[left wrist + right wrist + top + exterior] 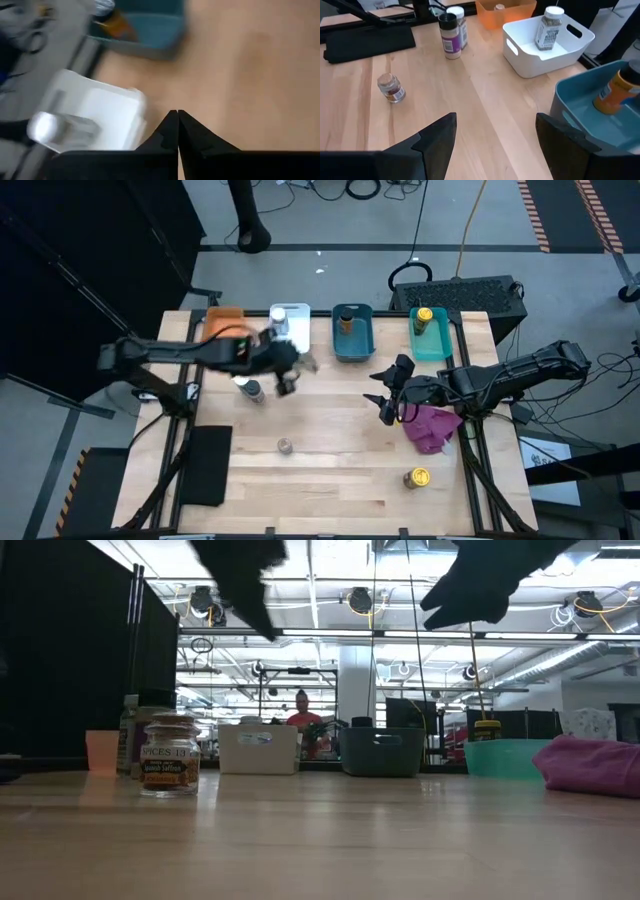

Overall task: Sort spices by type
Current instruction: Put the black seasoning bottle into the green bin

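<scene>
Small spice jars are spread about. One stands in the white bin point(290, 325), one in the blue bin point(352, 332), and a yellow-lidded jar point(424, 316) in the teal bin point(432, 340). Two jars point(451, 35) stand together on the table by the left arm. A small brown-lidded jar point(285, 445) stands mid-table and a yellow-lidded jar point(417, 477) stands toward the near edge. My left gripper point(177, 112) hovers shut and empty beside the white bin point(95, 115). My right gripper point(495, 125) hangs open over the table's middle, in front of the blue bin point(590, 110).
An orange bin point(225, 320) sits at the far left of the bin row. A magenta cloth point(432, 427) lies under the right arm. A black pad point(207, 465) lies at the near left. A person point(303, 718) stands in the room beyond the table.
</scene>
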Controlling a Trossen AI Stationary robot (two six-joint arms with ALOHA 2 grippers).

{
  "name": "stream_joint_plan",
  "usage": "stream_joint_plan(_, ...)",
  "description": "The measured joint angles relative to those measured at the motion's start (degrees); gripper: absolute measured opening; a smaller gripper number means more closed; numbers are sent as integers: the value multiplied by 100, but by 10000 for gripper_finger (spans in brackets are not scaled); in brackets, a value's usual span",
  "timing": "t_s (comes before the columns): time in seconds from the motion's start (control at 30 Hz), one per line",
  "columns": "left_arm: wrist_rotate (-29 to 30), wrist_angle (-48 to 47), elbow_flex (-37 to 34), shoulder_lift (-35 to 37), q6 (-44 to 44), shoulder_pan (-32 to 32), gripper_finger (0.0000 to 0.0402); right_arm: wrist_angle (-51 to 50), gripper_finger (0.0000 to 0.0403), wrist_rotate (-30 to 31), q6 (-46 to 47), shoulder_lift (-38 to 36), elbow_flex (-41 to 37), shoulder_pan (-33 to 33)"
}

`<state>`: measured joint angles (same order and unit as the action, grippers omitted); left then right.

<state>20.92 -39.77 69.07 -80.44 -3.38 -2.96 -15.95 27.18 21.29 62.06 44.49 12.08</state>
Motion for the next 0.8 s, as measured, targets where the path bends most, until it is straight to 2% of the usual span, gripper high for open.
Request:
stream_joint_plan(0.1, -271, 18, -521, 507, -348, 632, 2, -25, 256, 51, 59, 12, -2, 2)
stream_joint_plan(0.27, -252, 24, -1089, 1084, -1230, 1633, 2, -342, 252, 891, 503, 172, -2, -12)
stream_joint_plan(0.37, -196, -58, -1202, 1229, -1473, 2025, 5, -476, 245, 893, 754, 277, -4, -54)
stream_joint_plan(0.53, -191, 47, -1203, 1268, -1409, 2296, 24, -532, 231, 830, 934, 441, 213, -68)
stream_joint_plan(0.8, -444, -233, -1201, 1263, -1571, 2243, 30, -540, 217, 423, 663, 555, 664, 112)
